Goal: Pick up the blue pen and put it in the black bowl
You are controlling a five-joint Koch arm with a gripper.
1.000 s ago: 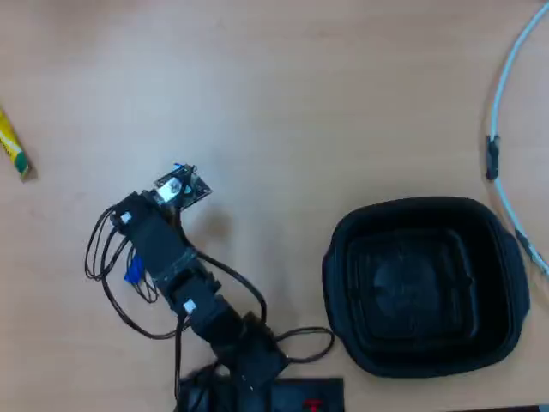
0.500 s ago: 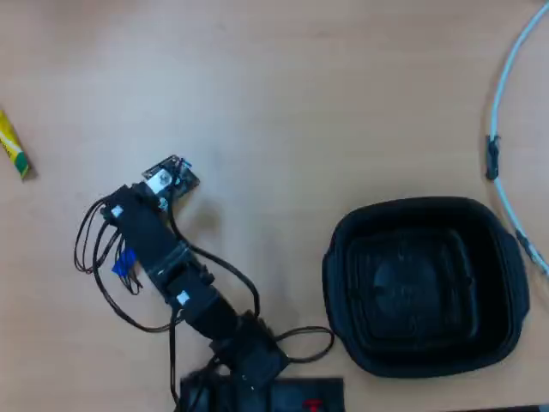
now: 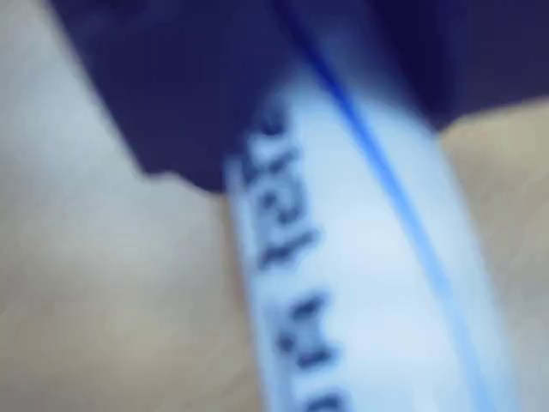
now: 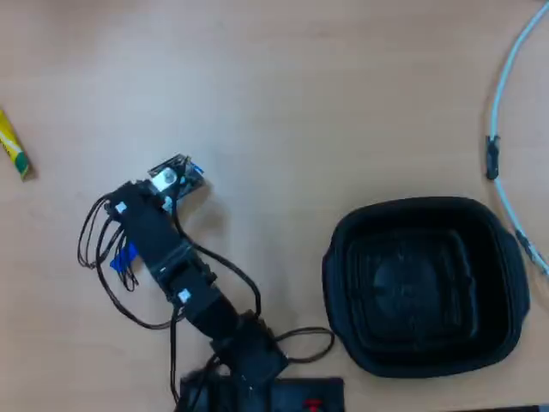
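Observation:
In the wrist view the blue pen (image 3: 360, 283) fills the frame, blurred: a white barrel with blue print and a blue stripe. Its upper end runs in between the dark jaws, which sit against it on both sides. In the overhead view the gripper (image 4: 177, 177) is left of centre, pointing up and left, and a blue end of the pen (image 4: 125, 256) shows beside the arm, the rest hidden under it. The black bowl (image 4: 345, 257) stands empty at the lower right, well apart from the gripper.
A yellow-and-green stick (image 4: 13, 148) lies at the left edge. A white cable (image 4: 502, 103) runs down the right edge past the bowl. The arm's base and loose black wires (image 4: 94, 249) lie at the bottom left of centre. The table is light wood.

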